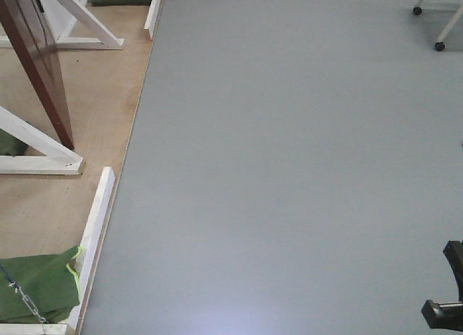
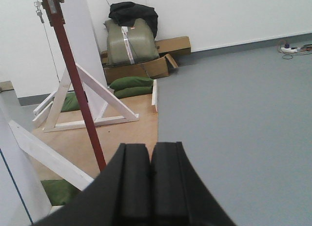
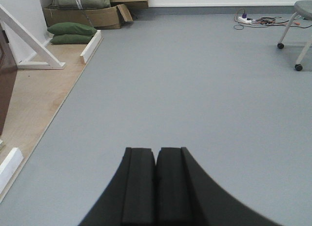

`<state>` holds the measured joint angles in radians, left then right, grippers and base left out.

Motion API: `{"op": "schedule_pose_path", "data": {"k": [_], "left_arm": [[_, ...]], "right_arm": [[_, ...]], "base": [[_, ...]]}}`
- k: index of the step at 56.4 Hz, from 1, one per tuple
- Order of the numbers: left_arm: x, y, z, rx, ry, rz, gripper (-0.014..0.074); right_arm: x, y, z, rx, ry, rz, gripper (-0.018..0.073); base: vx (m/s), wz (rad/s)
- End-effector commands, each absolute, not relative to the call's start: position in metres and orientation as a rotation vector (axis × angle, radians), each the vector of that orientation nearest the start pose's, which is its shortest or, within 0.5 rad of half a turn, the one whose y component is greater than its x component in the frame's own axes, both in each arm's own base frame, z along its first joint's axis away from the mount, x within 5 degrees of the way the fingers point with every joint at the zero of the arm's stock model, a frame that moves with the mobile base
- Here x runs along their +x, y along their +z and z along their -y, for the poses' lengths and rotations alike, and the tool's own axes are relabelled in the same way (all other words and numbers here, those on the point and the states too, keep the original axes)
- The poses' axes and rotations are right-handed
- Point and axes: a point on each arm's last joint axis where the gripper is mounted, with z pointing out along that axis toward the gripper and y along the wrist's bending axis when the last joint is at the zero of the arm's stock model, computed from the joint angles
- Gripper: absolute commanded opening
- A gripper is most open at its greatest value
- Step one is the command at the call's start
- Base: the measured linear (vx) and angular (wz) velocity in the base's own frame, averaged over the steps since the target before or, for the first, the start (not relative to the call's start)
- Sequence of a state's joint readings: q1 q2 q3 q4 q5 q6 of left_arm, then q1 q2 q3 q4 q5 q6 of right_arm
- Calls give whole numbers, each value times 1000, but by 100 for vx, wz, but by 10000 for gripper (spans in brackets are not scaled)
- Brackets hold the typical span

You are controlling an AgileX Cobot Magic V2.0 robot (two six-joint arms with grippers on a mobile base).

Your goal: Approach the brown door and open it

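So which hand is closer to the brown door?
Left. The left gripper has the brown door just ahead-left; the right gripper is farther, the door off to its left.

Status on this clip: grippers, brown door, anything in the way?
Left gripper shut, empty; right gripper shut, empty. Brown door front-left on plywood, no contact. White brace at door's foot, green bag near platform edge.

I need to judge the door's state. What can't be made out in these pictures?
- Front view: brown door cut off by the top-left edge; handle not shown.
- Left wrist view: door edge-on, so its faces are hidden.
- Right wrist view: only a door sliver at the left edge.
- Front view: dark object bottom right, cut off, unidentifiable.
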<state>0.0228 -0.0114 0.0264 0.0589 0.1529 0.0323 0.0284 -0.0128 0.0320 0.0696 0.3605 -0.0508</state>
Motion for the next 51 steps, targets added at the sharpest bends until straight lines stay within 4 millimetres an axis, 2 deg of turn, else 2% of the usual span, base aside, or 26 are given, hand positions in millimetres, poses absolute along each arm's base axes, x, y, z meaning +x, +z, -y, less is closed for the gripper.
{"op": "schedule_pose_path", "data": {"k": [1, 51], "left_arm": [[56, 204, -2, 38, 81, -1553, -6], [56, 204, -2, 38, 81, -1553, -6]], "right_arm": [[54, 176, -3, -32, 41, -1787, 0], [54, 176, -3, -32, 41, -1787, 0]], "base": [[0, 0], [1, 0]]}}
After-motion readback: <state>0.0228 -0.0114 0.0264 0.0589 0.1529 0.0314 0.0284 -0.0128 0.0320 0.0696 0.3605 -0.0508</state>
